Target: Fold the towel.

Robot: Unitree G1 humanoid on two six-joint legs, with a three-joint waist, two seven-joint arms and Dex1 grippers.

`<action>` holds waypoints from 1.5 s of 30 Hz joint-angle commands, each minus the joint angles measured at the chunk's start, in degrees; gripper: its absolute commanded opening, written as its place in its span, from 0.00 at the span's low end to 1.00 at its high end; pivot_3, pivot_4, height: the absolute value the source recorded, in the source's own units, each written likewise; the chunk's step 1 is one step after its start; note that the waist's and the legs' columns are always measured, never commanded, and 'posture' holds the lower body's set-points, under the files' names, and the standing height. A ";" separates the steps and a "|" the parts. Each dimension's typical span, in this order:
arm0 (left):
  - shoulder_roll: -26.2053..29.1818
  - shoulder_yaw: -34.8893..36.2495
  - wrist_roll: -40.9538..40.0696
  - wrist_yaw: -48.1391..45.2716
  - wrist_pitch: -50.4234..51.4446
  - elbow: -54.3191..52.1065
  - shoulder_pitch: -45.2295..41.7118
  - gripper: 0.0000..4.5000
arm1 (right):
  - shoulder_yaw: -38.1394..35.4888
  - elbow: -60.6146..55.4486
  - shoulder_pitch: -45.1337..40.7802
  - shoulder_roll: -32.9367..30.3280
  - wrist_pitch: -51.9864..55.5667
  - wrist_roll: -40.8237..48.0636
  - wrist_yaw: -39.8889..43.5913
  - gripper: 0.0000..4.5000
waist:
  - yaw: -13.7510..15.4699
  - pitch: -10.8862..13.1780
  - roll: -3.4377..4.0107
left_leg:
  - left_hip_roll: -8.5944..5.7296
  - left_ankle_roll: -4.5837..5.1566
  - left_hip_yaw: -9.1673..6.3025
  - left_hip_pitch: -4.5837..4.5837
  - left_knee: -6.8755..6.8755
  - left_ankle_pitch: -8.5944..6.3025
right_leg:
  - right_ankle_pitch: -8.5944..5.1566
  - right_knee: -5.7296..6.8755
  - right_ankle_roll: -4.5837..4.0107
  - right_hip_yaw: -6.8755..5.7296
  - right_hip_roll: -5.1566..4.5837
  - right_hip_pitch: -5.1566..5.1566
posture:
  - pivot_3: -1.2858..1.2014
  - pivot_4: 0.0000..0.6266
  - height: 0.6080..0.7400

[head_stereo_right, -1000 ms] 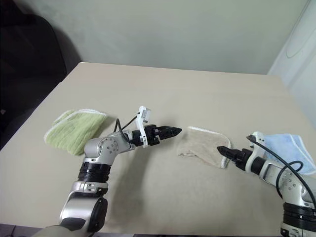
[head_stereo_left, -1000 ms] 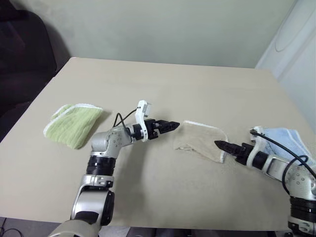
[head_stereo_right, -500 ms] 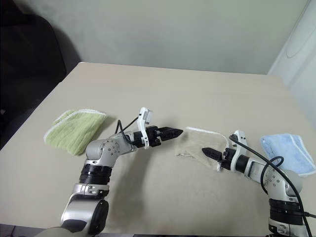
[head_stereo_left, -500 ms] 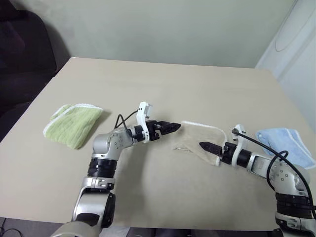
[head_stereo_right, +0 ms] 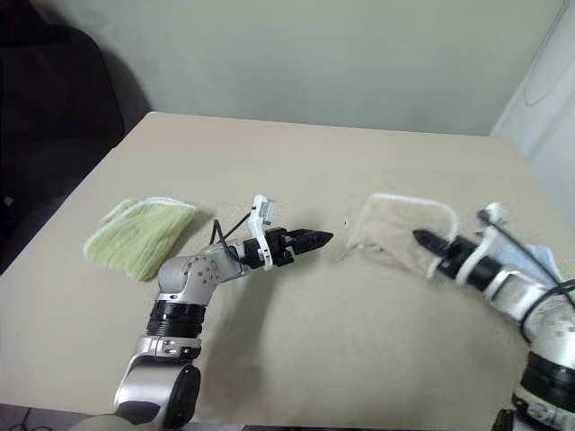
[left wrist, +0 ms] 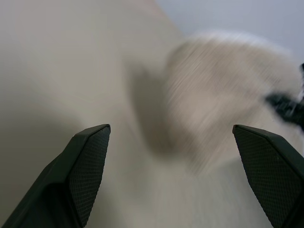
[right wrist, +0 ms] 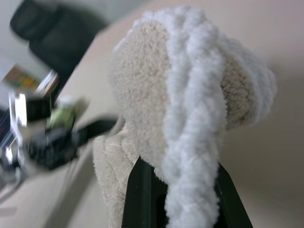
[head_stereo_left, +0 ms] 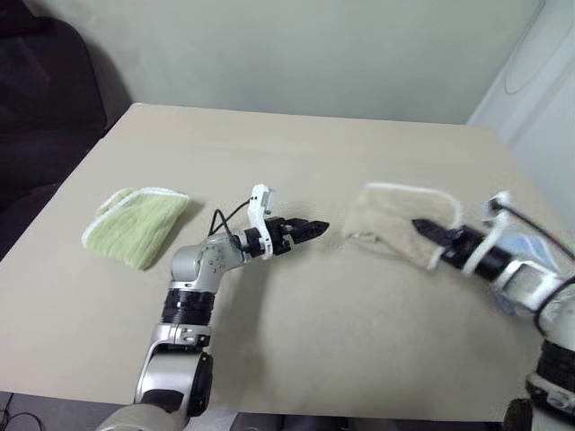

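**Towel edge pinched by right pincer**

Right pincer [head_stereo_left: 420, 224] is clenched on the towel [head_stereo_left: 391, 220], its black fingers [right wrist: 142, 199] nipping the white corded edging, which drapes over the fingertips. The held part of the towel stands up off the surface [head_stereo_left: 296, 162], while the lower edge hangs toward it; whether that edge touches cannot be told. The towel sits right of centre, between the two pincers.

Left pincer [head_stereo_left: 319, 227] is released, its two fingers [left wrist: 85, 161] spread wide with nothing between them. It points toward the towel from the left, near it but apart.

Green cloth [head_stereo_left: 135, 224] lies folded on the surface at the far left, well apart from the towel. Part of a blue cloth [head_stereo_right: 539, 256] shows behind the right arm at the right edge.
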 commanded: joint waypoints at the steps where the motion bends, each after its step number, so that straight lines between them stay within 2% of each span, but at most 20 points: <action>1: -0.38 1.71 -0.95 0.42 -1.98 -0.67 -0.79 1.00 | -9.49 2.30 -2.98 -5.98 0.63 8.16 -9.56 0.00 | 0.03 0.00 0.00 | 0.01 0.01 0.00 0.01 -0.01 -0.01 | -0.02 0.00 0.00 0.00 0.00 0.01 | 0.52 0.24 1.00; 6: -1.48 1.66 -0.86 1.07 -2.34 -0.28 -0.74 1.00 | -18.12 10.33 -1.09 -12.40 -0.28 15.60 -20.53 0.00 | 0.51 0.01 -0.02 | -0.02 -0.05 -0.03 -0.01 -0.02 -0.16 | -0.19 0.00 0.26 0.03 -0.09 0.01 | 0.52 0.24 1.00; 11: -3.70 0.93 -0.60 1.51 -2.66 0.33 -0.81 1.00 | -21.88 16.11 3.11 -11.59 -3.75 17.36 -26.20 0.00 | 0.42 0.01 -0.02 | 0.01 0.02 0.08 0.01 -0.02 -0.21 | -0.43 0.01 0.69 0.04 -0.12 0.00 | 0.52 0.24 1.00; 19: -4.65 1.06 -0.95 2.08 -2.51 -0.62 -0.25 1.00 | -22.99 19.01 12.03 -8.39 -9.35 15.68 -26.76 0.00 | 0.30 0.01 0.06 | 0.00 0.21 0.24 0.00 -0.02 -0.24 | -0.42 -0.01 0.92 0.07 -0.21 0.00 | 0.52 0.24 1.00; 29: -4.71 1.12 -1.42 2.95 -1.82 -1.81 1.04 1.00 | -22.10 17.36 15.87 -5.34 -14.59 16.50 -27.17 0.00 | 0.23 0.00 0.06 | -0.02 0.20 0.28 0.00 -0.01 -0.30 | -0.45 -0.01 0.98 0.07 -0.28 0.03 | 0.52 0.24 1.00; 34: -4.75 0.99 -1.35 2.95 -2.04 -1.10 0.30 1.00 | -21.58 15.81 16.63 -4.97 -15.60 17.23 -27.48 0.36 | 0.22 0.00 0.07 | -0.04 0.20 0.32 -0.01 -0.01 -0.31 | -0.46 -0.01 0.99 0.06 -0.36 0.02 | 0.52 0.24 1.00; 41: -5.20 0.75 -1.28 2.71 -2.26 -0.70 0.16 1.00 | -22.81 11.73 20.34 -5.47 -15.77 20.48 -27.68 0.91 | 0.23 0.00 0.06 | -0.04 0.16 0.36 -0.03 -0.01 -0.34 | -0.48 -0.01 1.01 -0.01 -0.44 0.04 | 0.52 0.24 1.00; 45: -5.40 0.80 -1.34 2.51 -2.37 -0.54 0.36 1.00 | -24.52 7.57 26.40 -5.15 -16.13 22.79 -26.59 0.91 | 0.32 0.00 0.07 | -0.06 0.12 0.41 -0.09 -0.01 -0.36 | -0.56 0.00 1.12 -0.06 -0.55 0.07 | 0.52 0.24 1.00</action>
